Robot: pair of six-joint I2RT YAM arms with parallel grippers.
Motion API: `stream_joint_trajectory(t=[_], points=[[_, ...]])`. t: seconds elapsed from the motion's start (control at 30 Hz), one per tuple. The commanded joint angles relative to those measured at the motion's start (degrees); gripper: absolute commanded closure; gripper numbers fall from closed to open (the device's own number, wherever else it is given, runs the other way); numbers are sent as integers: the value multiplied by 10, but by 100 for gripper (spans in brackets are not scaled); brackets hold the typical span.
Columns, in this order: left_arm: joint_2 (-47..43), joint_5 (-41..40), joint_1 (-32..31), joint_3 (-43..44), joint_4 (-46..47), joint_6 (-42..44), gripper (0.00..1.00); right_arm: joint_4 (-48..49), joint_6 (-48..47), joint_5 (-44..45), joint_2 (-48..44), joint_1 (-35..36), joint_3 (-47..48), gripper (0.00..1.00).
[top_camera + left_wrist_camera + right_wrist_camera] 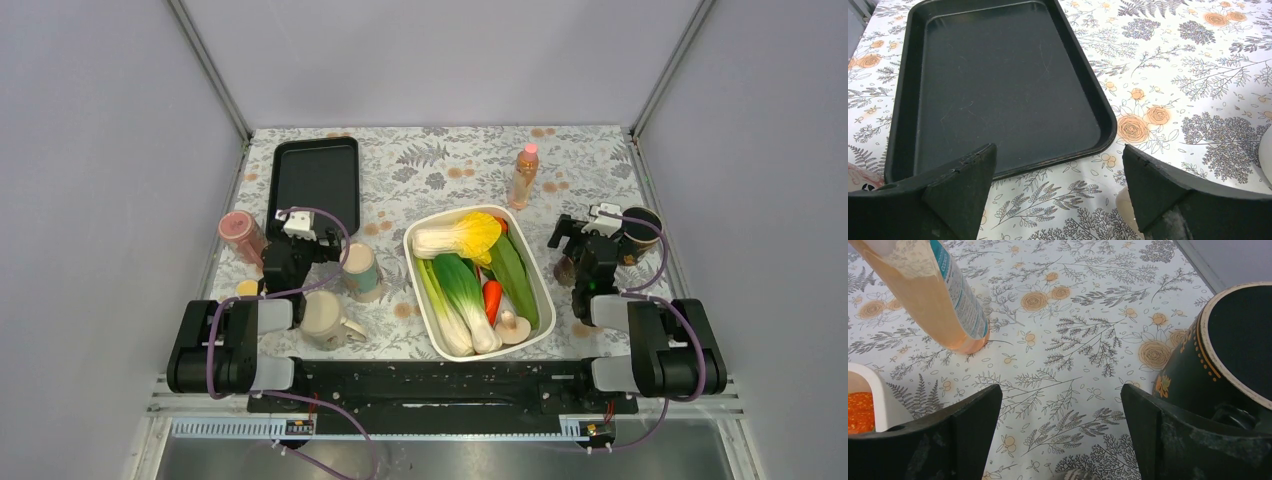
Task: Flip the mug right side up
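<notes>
Beige mug (322, 318) stands upside down on the counter (450, 160), just near of the left fingers (963, 180), which are spread wide and empty; right fingers (973, 425) likewise released.

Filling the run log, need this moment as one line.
left gripper: open, empty, over black tray near edge | right gripper: open, empty, beside dark mug | beige mug: untouched
</notes>
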Motion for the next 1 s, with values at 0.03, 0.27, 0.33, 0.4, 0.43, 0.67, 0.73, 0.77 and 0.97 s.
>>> stream_joint_trajectory(t=[0.03,0.27,0.33,0.4,0.43,0.67,0.73,0.77,0.97], points=[[-4,14,1,7,42,-7,1,2,-5,-6,-58,-2,-8,1],[-82,158,98,204,-317,-35,1,-178,27,-94,-218,-2,44,1],[-98,237,114,267,-431,12,1,-212,30,-169,-239,-2,71,1],[-111,315,115,345,-598,103,1,-270,36,-240,-251,-1,111,1],[-116,348,112,382,-687,168,1,-296,39,-274,-254,-1,130,1],[-149,185,-122,542,-1056,408,1,-330,67,-389,-257,9,163,1],[-125,94,-203,588,-1096,386,1,-337,70,-388,-253,13,164,1],[-89,50,-234,619,-1113,351,1,-347,69,-383,-251,15,167,1],[18,-57,-298,685,-1142,225,1,-382,58,-347,-255,23,176,1]])
